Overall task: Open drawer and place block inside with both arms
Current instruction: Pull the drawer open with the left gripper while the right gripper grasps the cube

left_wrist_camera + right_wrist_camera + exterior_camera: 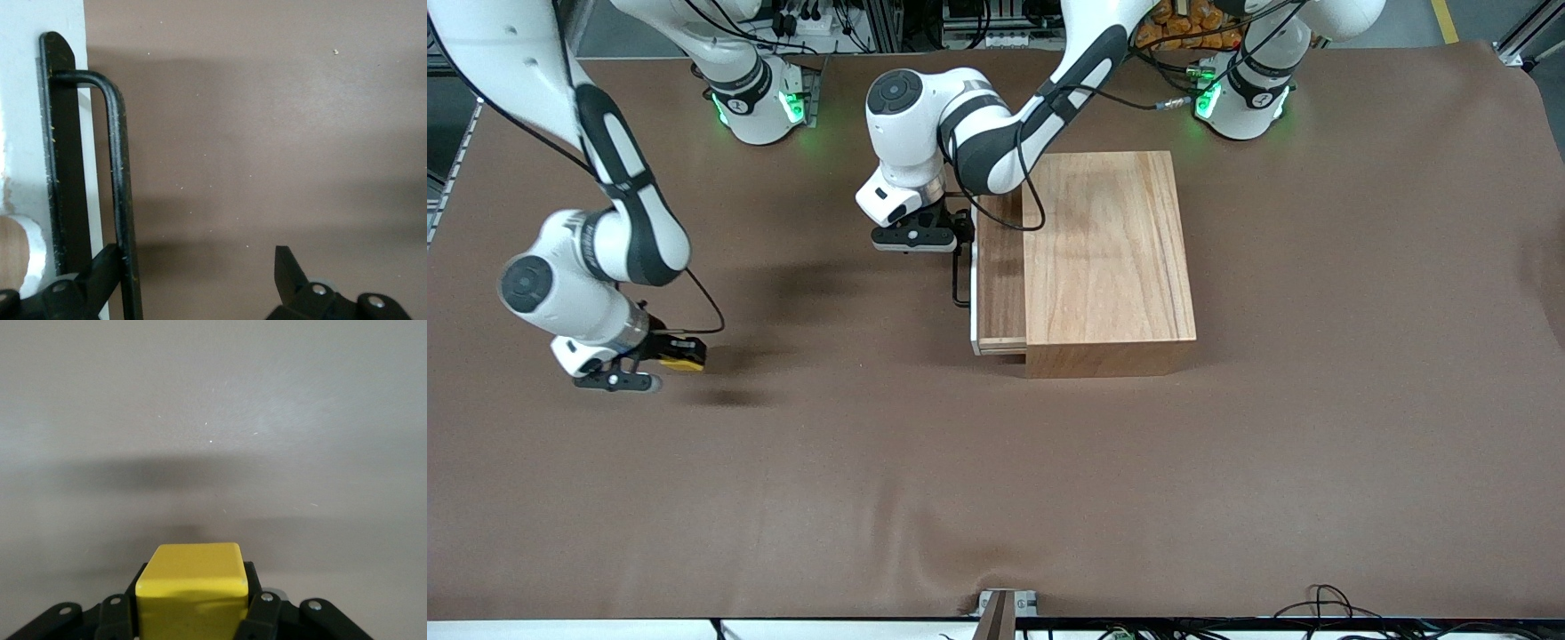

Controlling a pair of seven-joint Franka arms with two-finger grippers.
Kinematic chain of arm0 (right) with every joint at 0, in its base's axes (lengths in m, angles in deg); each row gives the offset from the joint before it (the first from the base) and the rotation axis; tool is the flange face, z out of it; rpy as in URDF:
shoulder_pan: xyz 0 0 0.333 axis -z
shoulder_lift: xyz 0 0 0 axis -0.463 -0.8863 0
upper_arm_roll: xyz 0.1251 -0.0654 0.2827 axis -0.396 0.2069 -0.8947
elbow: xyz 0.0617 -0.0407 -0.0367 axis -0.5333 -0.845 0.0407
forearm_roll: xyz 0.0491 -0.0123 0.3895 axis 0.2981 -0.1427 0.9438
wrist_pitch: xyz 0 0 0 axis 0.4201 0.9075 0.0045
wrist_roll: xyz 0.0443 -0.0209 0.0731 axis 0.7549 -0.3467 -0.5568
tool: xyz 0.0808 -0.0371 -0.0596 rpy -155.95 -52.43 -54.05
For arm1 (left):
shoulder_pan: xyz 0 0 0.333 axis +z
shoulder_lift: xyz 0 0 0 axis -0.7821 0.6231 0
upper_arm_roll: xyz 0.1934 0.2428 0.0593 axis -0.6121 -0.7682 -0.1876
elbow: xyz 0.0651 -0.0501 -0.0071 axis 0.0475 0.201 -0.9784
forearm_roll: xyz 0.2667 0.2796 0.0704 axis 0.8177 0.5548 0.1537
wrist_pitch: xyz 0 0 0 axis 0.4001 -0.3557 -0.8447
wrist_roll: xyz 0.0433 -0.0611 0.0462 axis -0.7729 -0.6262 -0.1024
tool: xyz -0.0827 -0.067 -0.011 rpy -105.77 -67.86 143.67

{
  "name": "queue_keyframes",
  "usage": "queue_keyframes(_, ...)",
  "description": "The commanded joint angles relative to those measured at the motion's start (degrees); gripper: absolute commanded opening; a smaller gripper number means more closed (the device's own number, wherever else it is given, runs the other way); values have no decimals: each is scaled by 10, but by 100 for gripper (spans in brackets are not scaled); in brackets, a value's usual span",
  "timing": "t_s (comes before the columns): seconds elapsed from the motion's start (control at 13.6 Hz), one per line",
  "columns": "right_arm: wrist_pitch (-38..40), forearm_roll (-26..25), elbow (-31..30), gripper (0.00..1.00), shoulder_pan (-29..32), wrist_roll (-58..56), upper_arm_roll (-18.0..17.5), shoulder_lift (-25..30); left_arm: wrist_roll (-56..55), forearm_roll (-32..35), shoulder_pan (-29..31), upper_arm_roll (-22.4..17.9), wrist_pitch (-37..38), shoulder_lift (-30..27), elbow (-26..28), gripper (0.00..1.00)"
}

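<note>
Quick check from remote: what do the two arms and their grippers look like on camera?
Both arms are white with black joint sections and round dark end caps; bases glow green. Loose black cables run along each. The left gripper and the right gripper are black, two-fingered, with small silver screws.

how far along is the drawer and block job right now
Done: the drawer is pulled partly out of the wooden box. In hand: the right gripper is shut on the block; the open left gripper has one finger hooked on the handle. Left: placing the block inside.
</note>
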Motion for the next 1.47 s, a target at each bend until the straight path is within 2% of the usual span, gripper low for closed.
queue_keyframes(0.0,104,-1,29,17,42,-78,-7,70,-10,-6,-8,2,-38,15,-16,100)
queue_keyframes(0.37,301,7,176,17,84,-202,-7,65,-10,-6,-16,7,-48,17,-16,100)
queue_keyframes(0.51,343,5,205,17,83,-224,-7,64,-10,-6,-16,10,-58,18,-20,100)
queue_keyframes(1.03,343,6,204,17,92,-252,-7,60,-11,-6,-18,25,-81,16,-21,100)
queue_keyframes(1.25,343,9,208,17,93,-266,-8,60,-10,-6,-18,30,-114,19,-21,100)
queue_keyframes(1.39,355,21,224,17,88,-265,-9,60,-8,-6,-18,31,-116,17,-21,100)
